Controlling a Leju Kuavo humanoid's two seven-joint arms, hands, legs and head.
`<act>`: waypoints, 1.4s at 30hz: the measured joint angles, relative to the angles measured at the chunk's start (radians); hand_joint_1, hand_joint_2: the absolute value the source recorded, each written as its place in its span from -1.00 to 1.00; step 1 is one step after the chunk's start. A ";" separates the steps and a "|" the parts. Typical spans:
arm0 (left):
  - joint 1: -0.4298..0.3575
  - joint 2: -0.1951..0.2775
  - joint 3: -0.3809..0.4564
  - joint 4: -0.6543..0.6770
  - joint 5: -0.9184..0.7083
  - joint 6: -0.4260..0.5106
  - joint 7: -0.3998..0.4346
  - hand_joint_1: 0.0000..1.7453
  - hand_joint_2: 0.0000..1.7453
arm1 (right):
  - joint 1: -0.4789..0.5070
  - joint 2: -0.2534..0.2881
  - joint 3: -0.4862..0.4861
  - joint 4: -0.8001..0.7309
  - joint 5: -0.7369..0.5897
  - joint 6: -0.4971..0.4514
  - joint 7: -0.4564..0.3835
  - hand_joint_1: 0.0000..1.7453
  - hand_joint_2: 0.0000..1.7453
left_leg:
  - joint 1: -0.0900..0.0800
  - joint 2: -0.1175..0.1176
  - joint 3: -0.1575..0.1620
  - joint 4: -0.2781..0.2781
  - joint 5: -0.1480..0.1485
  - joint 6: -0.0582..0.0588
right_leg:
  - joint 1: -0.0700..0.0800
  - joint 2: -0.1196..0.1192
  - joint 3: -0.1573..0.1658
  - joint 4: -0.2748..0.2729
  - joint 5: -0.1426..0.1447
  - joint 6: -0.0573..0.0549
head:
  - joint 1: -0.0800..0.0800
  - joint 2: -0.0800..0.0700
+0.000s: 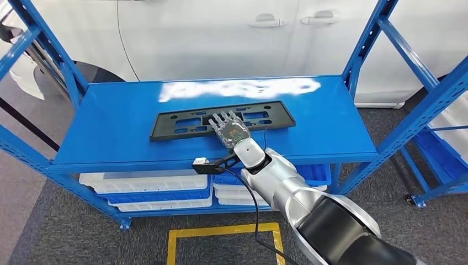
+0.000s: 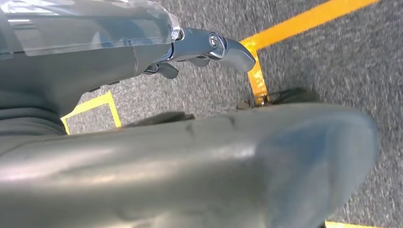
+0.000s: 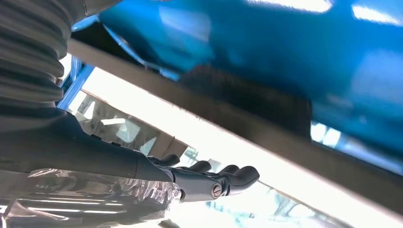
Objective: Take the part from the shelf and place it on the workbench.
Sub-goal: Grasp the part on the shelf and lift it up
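The part (image 1: 182, 124) is a flat black rectangular frame with cut-outs, lying across the middle of the blue shelf top (image 1: 110, 138). My right hand (image 1: 229, 128) reaches over the shelf's front edge. It hovers palm down above the part, right of centre, fingers stretched and slightly apart, gripping nothing. In the right wrist view its dark fingers (image 3: 228, 178) lie straight beside the blue shelf surface (image 3: 285, 38). My left hand (image 2: 199, 47) hangs over the grey carpet with nothing in it, its fingers loosely extended.
A white car (image 1: 221, 33) stands close behind the rack. White and blue bins (image 1: 149, 190) fill the lower shelf. Blue uprights (image 1: 364, 44) frame the shelf on both sides, and another blue rack (image 1: 441, 149) is at the right. Yellow floor tape (image 1: 221, 232) marks a square.
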 joint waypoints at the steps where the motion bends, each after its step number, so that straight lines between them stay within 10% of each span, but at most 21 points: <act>1: -0.001 -0.001 -0.001 0.000 0.000 0.000 0.000 -1.00 -1.00 | 0.000 0.000 -0.002 0.001 0.002 -0.006 0.005 -1.00 1.00 | 0.001 0.001 0.000 -0.003 0.003 0.004 | -0.001 0.000 -0.024 0.054 -0.032 0.002 | 0.000 0.000; 3: -0.002 -0.001 -0.002 0.000 -0.001 -0.001 0.000 -1.00 -1.00 | 0.004 -0.002 -0.006 0.004 0.004 -0.008 0.020 -1.00 1.00 | -0.001 0.001 -0.002 -0.003 0.004 0.008 | -0.001 0.001 -0.085 0.187 -0.092 0.006 | 0.000 0.000; 5: -0.002 -0.001 -0.004 0.000 -0.001 -0.001 0.001 -1.00 -1.00 | 0.007 -0.003 -0.014 0.007 -0.001 0.000 0.041 -1.00 1.00 | -0.001 0.000 -0.004 0.000 0.004 0.007 | -0.002 0.000 -0.106 0.230 -0.092 0.007 | 0.000 0.000; 10: -0.006 -0.004 -0.004 0.000 0.012 0.002 -0.011 -1.00 -1.00 | -0.017 -0.003 -0.057 0.008 -0.034 0.008 0.065 -1.00 1.00 | -0.006 -0.001 -0.012 0.023 -0.008 -0.009 | 0.000 0.000 0.018 -0.024 0.020 -0.007 | 0.000 0.000; 14: -0.004 -0.005 -0.004 0.000 0.018 0.007 -0.012 -1.00 -1.00 | -0.032 -0.009 -0.094 0.008 -0.052 0.017 0.077 -1.00 1.00 | -0.003 -0.001 -0.021 0.036 -0.019 -0.031 | 0.002 0.000 0.019 -0.037 0.023 -0.030 | 0.000 0.000; 17: -0.002 -0.005 -0.004 0.001 0.019 0.011 -0.006 -1.00 -1.00 | -0.046 -0.012 -0.116 0.008 -0.057 0.019 0.078 -1.00 1.00 | 0.001 -0.001 -0.081 0.174 -0.096 -0.048 | -0.003 0.000 0.019 -0.040 0.026 -0.040 | 0.000 0.000; 20: 0.004 -0.004 -0.004 0.002 0.026 0.015 -0.005 -1.00 -1.00 | -0.049 -0.015 -0.133 0.009 -0.058 0.025 0.080 -1.00 -0.50 | 0.005 -0.001 -0.144 0.307 -0.133 -0.055 | -0.002 0.000 0.020 -0.040 0.026 -0.041 | 0.000 0.000; 21: 0.005 -0.004 -0.004 0.002 0.029 0.016 -0.006 -1.00 -1.00 | -0.050 -0.015 -0.137 0.009 -0.058 0.027 0.080 -1.00 -1.00 | 0.005 -0.001 -0.134 0.283 -0.110 -0.053 | -0.002 0.001 0.020 -0.040 0.025 -0.041 | 0.000 0.000; 25: 0.003 -0.003 -0.004 0.002 0.036 0.019 -0.019 -1.00 -1.00 | -0.064 -0.016 -0.146 0.008 -0.053 0.037 0.077 -1.00 -1.00 | -0.001 -0.001 -0.021 0.040 -0.008 -0.032 | 0.000 0.002 0.022 -0.040 0.026 -0.031 | 0.000 0.000; 30: 0.000 -0.002 -0.004 0.002 0.036 0.020 -0.030 -1.00 -1.00 | -0.072 -0.017 -0.148 0.008 -0.040 0.044 0.067 -1.00 -1.00 | 0.001 -0.002 -0.007 0.002 0.004 -0.004 | 0.001 0.000 0.012 -0.023 0.012 -0.003 | 0.000 0.000; 35: -0.004 -0.002 -0.004 0.002 0.036 0.021 -0.036 -1.00 -1.00 | -0.071 -0.022 -0.148 0.012 -0.024 0.041 0.054 -1.00 -1.00 | 0.000 -0.001 -0.009 -0.002 0.009 0.007 | -0.003 0.001 -0.113 0.239 -0.104 0.007 | 0.000 0.000; 39: -0.005 -0.002 -0.004 0.002 0.035 0.020 -0.035 -1.00 -1.00 | -0.071 -0.023 -0.148 0.013 -0.012 0.032 0.043 -1.00 -1.00 | 0.000 -0.003 -0.013 0.016 0.000 -0.005 | -0.007 0.000 -0.016 0.043 0.003 0.005 | 0.000 0.000; 42: -0.005 -0.002 -0.004 0.002 0.036 0.020 -0.031 -1.00 -1.00 | -0.072 -0.021 -0.148 0.013 -0.009 0.027 0.038 -1.00 -1.00 | -0.005 -0.004 -0.020 0.028 -0.007 -0.021 | -0.002 0.003 0.015 -0.027 0.018 -0.010 | 0.000 0.000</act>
